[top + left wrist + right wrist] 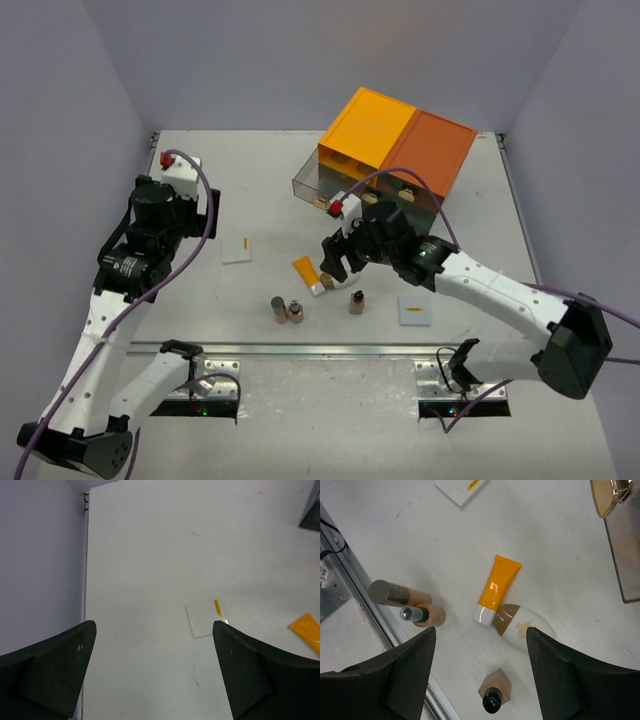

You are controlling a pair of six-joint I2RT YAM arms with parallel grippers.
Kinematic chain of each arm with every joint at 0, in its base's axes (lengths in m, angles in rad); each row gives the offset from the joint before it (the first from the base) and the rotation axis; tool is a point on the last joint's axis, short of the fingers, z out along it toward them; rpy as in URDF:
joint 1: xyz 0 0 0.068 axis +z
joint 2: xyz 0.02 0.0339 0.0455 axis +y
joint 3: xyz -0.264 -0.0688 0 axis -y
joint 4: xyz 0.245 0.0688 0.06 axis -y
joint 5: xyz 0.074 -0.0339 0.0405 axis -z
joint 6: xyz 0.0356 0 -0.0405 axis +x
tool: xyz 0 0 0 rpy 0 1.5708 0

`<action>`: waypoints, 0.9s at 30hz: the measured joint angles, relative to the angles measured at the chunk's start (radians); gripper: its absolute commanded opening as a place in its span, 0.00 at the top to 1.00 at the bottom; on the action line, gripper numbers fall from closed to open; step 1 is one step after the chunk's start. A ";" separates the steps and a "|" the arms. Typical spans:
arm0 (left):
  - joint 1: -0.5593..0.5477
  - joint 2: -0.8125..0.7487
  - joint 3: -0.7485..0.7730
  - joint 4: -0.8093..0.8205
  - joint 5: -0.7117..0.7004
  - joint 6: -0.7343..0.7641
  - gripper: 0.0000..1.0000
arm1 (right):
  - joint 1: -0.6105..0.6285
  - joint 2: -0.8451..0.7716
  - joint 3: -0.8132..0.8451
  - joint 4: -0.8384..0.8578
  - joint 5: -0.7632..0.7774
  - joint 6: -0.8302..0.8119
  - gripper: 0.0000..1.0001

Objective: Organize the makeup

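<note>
From above, the right gripper (335, 258) is seen over the middle of the table (260, 190), its jaws apart and nothing held. Just beside it lie the orange tube (307, 270) and, touching the tube's white cap, the white oval piece (322, 286). Nearer the front edge a pair of small bottles (279, 308) is stood close together, and a third bottle (357, 300) is stood to their right. One flat white square (237, 248) lies left of the tube; a second flat white square (415, 310) lies in front of the right forearm. The drawer chest (395, 145) is placed at the far side, with a clear drawer (318, 182) pulled out. The left arm (130, 260) is raised at the table's left side.

In the left wrist view, the left gripper (154, 625) is shown spread wide over bare table, gripping nothing. The first white square is seen just beyond its right finger, the tube's end at the right edge.

In the right wrist view, the right gripper is shown parted and empty, above the tube and the oval piece, which is smeared brown at one end. The paired bottles are seen by the left finger, beside a metal rail (355, 575); the third bottle is seen between the fingers, nearer the camera.
</note>
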 measured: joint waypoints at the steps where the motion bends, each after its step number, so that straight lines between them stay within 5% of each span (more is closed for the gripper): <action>1: 0.003 -0.026 -0.023 -0.015 0.000 0.001 0.00 | 0.005 0.029 0.014 0.003 0.005 0.011 0.28; 27: 0.031 -0.192 -0.274 0.030 -0.101 0.001 0.00 | 0.106 0.674 0.330 -0.036 0.216 0.105 0.32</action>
